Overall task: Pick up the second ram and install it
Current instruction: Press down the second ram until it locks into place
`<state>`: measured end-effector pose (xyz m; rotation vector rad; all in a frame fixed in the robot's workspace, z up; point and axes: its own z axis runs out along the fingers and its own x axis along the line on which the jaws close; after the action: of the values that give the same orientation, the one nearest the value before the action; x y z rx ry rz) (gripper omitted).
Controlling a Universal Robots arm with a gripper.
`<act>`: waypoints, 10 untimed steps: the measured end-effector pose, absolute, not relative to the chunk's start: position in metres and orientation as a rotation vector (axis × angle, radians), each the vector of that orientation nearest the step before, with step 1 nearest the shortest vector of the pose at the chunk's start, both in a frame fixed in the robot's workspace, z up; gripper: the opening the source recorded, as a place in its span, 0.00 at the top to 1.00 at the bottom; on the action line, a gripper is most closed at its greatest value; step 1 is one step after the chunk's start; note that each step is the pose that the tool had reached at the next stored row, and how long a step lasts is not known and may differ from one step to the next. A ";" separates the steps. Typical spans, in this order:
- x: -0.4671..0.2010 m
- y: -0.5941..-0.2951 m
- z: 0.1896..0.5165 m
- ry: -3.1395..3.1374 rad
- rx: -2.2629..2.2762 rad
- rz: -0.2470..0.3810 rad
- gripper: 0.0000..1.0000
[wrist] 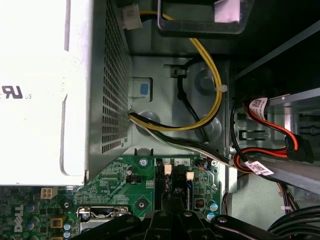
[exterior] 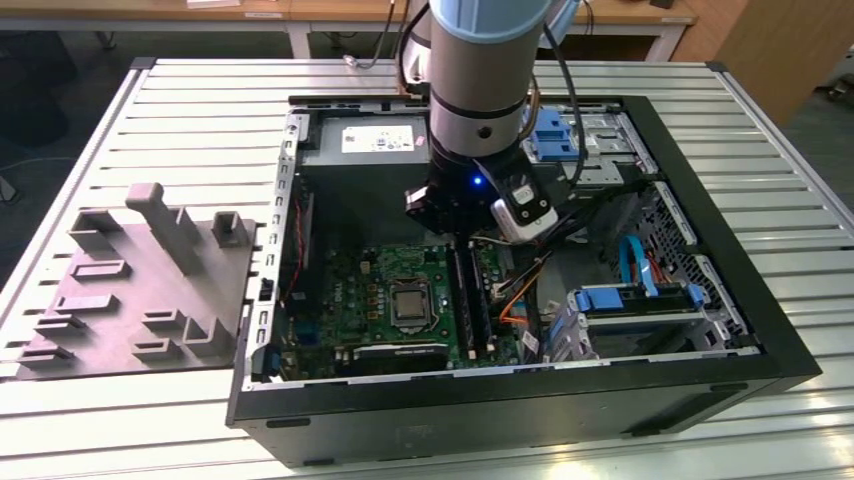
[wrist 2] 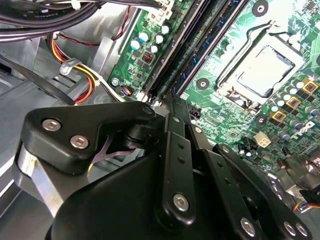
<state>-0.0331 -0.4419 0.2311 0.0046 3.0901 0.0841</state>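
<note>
End effector (wrist 2: 172, 107) linkage hiding memory slots (wrist 2: 200, 55)

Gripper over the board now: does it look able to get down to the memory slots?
Probably yes. The gripper hangs right above the memory slots, with the orange cables off to the exterior view's right and nothing visible between.

arm (exterior: 470, 60): silver-grey tube, pale blue cap | wrist: black, blue light | tool (wrist 2: 170, 150): black linkages, silver screws

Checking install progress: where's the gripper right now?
In the exterior view the gripper is down inside the open PC case, over the memory slots just to that view's right of the CPU socket.
</note>
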 end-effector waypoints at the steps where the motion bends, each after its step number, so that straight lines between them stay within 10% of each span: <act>1: -0.033 -0.442 0.231 3.090 0.005 0.084 0.90; 10: -0.034 -0.442 0.227 3.090 0.005 0.084 0.90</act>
<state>-0.0341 -0.4418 0.2274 0.0045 3.0901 0.0843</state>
